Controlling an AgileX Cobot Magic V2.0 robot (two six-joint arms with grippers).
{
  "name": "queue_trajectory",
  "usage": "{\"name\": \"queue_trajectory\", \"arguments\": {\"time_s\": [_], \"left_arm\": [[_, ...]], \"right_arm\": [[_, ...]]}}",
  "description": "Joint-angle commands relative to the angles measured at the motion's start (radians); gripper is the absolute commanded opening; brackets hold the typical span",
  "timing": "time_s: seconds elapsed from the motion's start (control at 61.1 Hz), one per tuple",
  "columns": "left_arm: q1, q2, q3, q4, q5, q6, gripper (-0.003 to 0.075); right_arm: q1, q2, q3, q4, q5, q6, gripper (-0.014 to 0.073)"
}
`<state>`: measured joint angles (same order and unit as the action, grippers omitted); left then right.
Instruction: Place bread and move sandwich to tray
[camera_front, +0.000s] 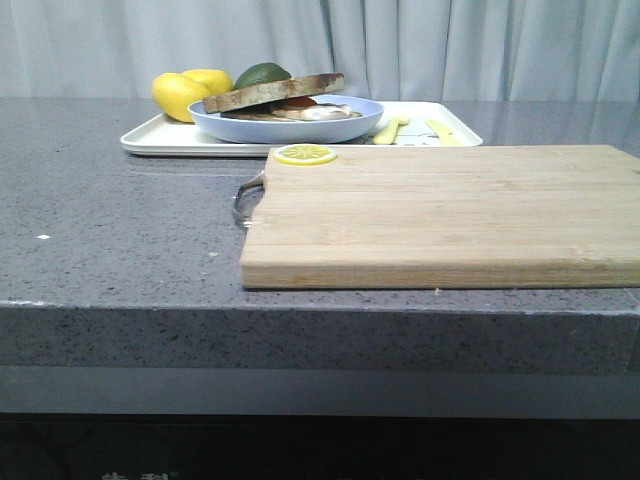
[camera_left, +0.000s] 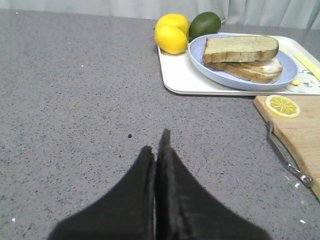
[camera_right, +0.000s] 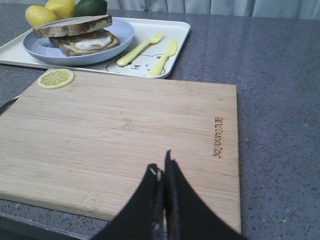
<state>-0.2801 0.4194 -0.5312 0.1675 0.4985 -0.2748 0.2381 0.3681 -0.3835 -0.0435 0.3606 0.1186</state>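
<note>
The sandwich (camera_front: 285, 100) lies on a round pale blue plate (camera_front: 220, 122) that stands on the cream-white tray (camera_front: 150, 140) at the back of the counter. Its top slice of bread (camera_left: 240, 47) leans over the egg-bearing slice (camera_right: 92, 42). The sandwich also shows in the right wrist view (camera_right: 75, 30). My left gripper (camera_left: 156, 145) is shut and empty above the bare grey counter, well short of the tray (camera_left: 180, 80). My right gripper (camera_right: 161, 167) is shut and empty above the near part of the wooden cutting board (camera_right: 125, 135). Neither gripper shows in the front view.
The cutting board (camera_front: 450, 215) with a metal handle (camera_front: 245, 200) fills the middle and right of the counter; a lemon slice (camera_front: 306, 154) lies on its far left corner. Two lemons (camera_front: 185, 92) and an avocado (camera_front: 262, 73) sit on the tray, with a yellow fork (camera_right: 140, 47) and knife (camera_right: 164, 57).
</note>
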Motion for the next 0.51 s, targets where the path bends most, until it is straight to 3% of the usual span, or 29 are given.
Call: {"name": "queue_trajectory", "arguments": {"time_s": [0.0,0.213,0.491], "left_arm": [[0.003,-0.103,0.019,-0.003,-0.087,-0.013,-0.0020],[0.003,-0.273,0.060,-0.003,-0.077,-0.013,-0.0020],[0.003,-0.293,0.060,-0.003,-0.080,-0.013,-0.0020]], "right_arm": [[-0.005,0.006,-0.026,-0.001,-0.075,-0.001,-0.0061],[-0.005,0.006,-0.026,-0.001,-0.075,-0.001,-0.0061],[-0.005,0.006,-0.026,-0.001,-0.075,-0.001,-0.0061]]}}
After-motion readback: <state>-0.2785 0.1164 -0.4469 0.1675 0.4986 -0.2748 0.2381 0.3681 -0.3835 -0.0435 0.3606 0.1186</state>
